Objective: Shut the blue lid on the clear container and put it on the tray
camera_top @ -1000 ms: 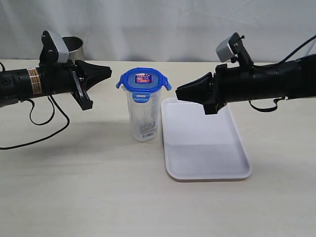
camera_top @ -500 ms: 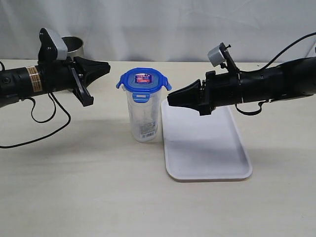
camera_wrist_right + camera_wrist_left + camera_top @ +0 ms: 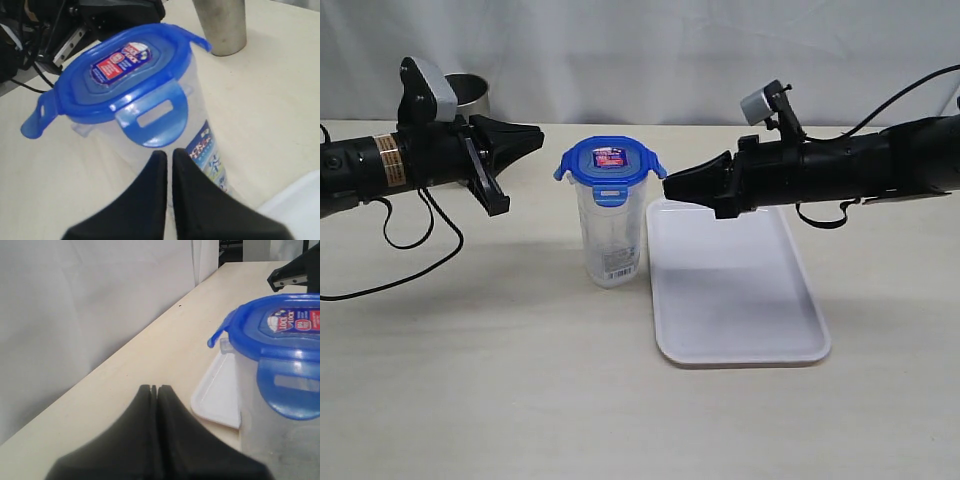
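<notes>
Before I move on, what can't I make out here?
Contact between right gripper and blue lid: exterior view, gap too small to judge.
Rear flap of the lid: exterior view, behind the lid itself.
Most of the steel cup: exterior view, behind left arm.
Far edge of the tray: exterior view, under right arm.

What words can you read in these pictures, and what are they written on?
"LOCK LOCK": on the sticker on top of the blue lid; its smaller print is too blurred to read.
The white label low on the clear container: print too small to read.
</notes>
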Controlling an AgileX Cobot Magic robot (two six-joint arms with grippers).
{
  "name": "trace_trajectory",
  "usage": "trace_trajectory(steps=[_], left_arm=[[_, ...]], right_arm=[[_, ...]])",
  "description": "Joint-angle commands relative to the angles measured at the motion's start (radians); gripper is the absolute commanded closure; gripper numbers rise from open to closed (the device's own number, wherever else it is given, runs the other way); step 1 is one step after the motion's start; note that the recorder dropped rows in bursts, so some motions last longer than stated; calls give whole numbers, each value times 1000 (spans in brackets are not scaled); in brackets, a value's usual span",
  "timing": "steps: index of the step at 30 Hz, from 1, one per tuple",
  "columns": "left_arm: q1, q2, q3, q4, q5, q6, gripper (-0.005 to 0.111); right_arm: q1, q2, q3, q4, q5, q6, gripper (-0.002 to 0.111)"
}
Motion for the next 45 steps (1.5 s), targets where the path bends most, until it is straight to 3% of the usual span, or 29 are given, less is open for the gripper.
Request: trace_trajectory(steps=[1,4,7,13,27,35,45], left_arm=[[-1,0,-1,-6,-11,3,107],[-1,0,-1,1,-11,1,107],[-1,0,-1,5,-11,2,107],[-1,0,-1,-10,-40,5,107],[-1,0,-1,28,-67,1,107],[-1,0,-1,98,-118,-68,107],[-1,0,-1,164,-118,-100,107]], right_arm=[[3,0,-5,23,-44,-6,104],[3,0,-5,24,-47,0,104],[3,0,-5,-122,62,-1,104],[3,0,-39,-235,175,44,104],[3,0,-67,-75,103,53,104],[3,0,-67,-70,21,59,104],[3,0,-67,-77,41,64,104]])
